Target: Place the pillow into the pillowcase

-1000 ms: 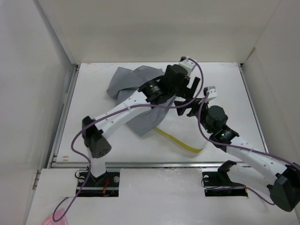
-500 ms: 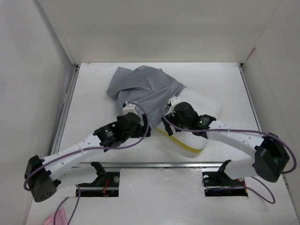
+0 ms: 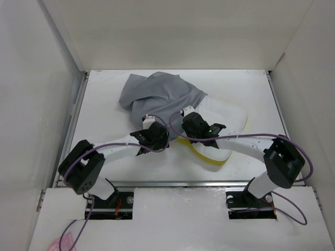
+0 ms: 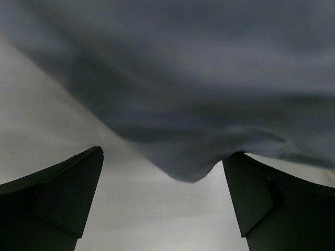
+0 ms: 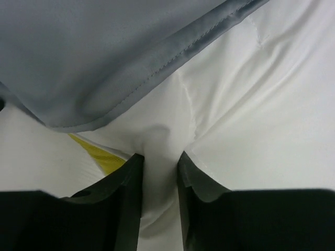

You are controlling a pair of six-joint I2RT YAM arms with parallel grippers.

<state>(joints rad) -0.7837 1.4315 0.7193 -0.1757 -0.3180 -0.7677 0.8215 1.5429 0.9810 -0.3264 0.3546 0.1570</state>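
Now right hand (image 5: 159, 157) pinches pillow (image 3: 226, 116), left hand (image 4: 163, 156) wide at pillowcase (image 3: 161, 94)

Pillow lies on the desk (image 3: 102, 112), right of centre, with the yellow piping (image 3: 205, 158) along its near edge. Pillowcase is crumpled at far centre-left of the desk and draped over the pillow's left end.

Right hand (image 3: 189, 121) is low at the pillow's left end, just at the pillowcase hem. Right wrist view: fingers (image 5: 123, 183) narrow, a fold of white pillow (image 5: 251, 104) fabric squeezed between them. Grey pillowcase (image 5: 104, 57) hem hangs just above the fold, and yellow piping (image 5: 99, 154) shows to the left.

Left hand (image 3: 155, 137) is just beside the right one, at the near edge of the pillowcase. Left wrist view: fingers (image 4: 63, 183) spread wide. A drooping corner of pillowcase (image 4: 183, 78) hangs between them, touching the right finger's tip. Pale desk (image 4: 141, 214) shows below it.
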